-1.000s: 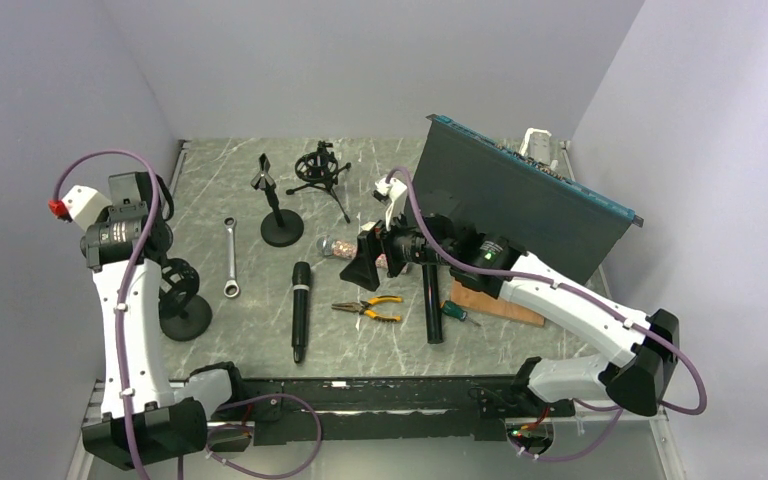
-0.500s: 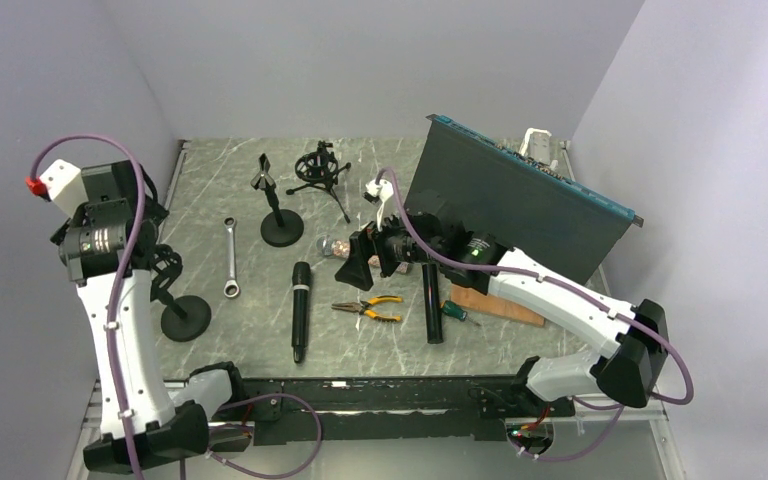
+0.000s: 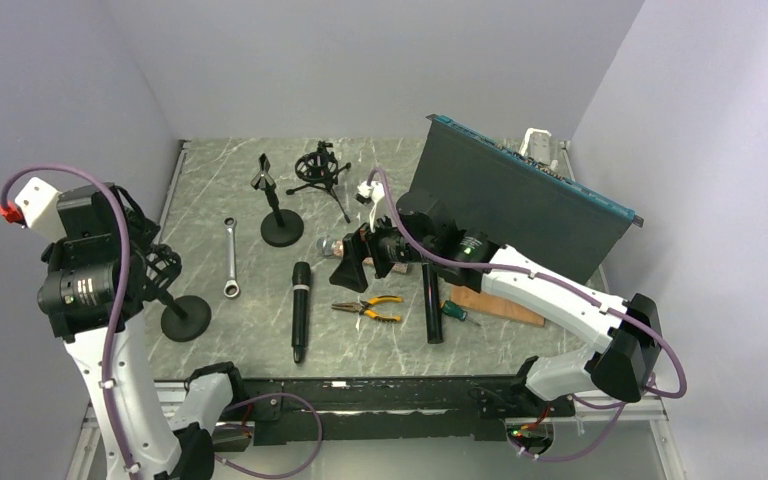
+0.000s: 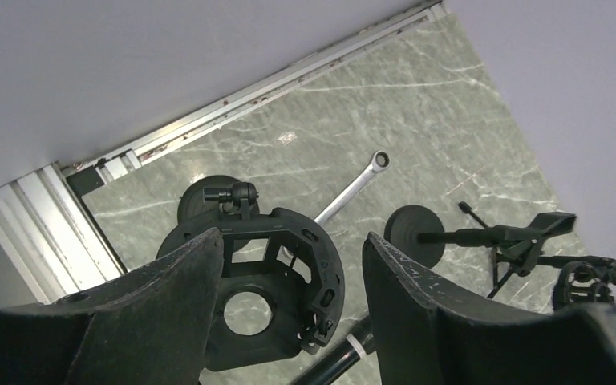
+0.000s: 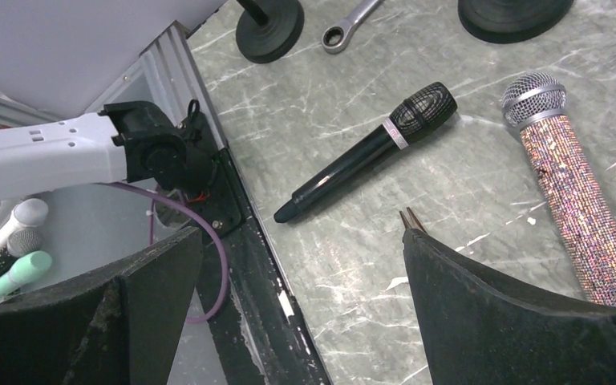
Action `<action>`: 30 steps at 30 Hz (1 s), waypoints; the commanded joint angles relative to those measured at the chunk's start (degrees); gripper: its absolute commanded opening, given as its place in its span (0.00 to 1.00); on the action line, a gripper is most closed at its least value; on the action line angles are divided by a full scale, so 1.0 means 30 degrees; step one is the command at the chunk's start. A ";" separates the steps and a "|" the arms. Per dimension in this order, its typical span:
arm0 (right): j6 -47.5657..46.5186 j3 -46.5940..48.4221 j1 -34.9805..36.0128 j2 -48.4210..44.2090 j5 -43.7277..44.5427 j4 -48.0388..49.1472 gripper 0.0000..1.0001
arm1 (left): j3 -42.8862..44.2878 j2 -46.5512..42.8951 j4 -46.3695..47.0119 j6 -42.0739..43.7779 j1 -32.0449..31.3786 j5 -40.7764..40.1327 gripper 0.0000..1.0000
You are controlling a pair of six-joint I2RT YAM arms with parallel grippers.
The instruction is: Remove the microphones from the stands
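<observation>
The black microphone (image 3: 301,310) lies flat on the table, away from the stand; the right wrist view shows it whole (image 5: 369,152). The stand (image 3: 185,318) rises at the left on a round base. Its cage holder (image 4: 273,273) is empty, and I see the table through its ring. My left gripper (image 4: 293,241) hovers open above that holder (image 3: 165,272), holding nothing. At mid-table my right gripper (image 3: 360,262) hangs open and empty, with bare table between its fingertips (image 5: 301,234).
A glitter microphone (image 5: 577,200) lies beside the right gripper. A wrench (image 3: 231,258), a second stand with a clip (image 3: 278,215), a tripod mount (image 3: 320,168), pliers (image 3: 370,307), a black tube (image 3: 432,305) and a screwdriver (image 3: 457,311) are spread about. A dark panel (image 3: 520,200) leans at the back right.
My left arm has risen and drawn back toward the near left, and its jaws have parted above the holder. The right gripper has shifted slightly left. The black microphone has not moved.
</observation>
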 commanded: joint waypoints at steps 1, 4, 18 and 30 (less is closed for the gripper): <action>0.0204 0.0795 0.0169 -0.0205 -0.0274 0.0841 0.98 | -0.1058 0.0454 -0.0304 -0.0386 0.0085 -0.0309 0.67; 0.0244 0.0758 0.0237 -0.0148 -0.0202 0.0848 0.98 | -0.1960 0.0384 0.0272 -0.0356 0.0087 0.0094 0.64; 0.0190 0.0842 0.0405 0.0115 -0.0172 0.0943 1.00 | -0.4647 0.0132 0.1214 -0.0154 0.0096 -0.1455 0.62; 0.0140 0.1270 0.0470 0.0701 -0.0355 0.0887 1.00 | -0.2120 0.0899 0.1009 0.0690 0.0094 -0.2121 0.87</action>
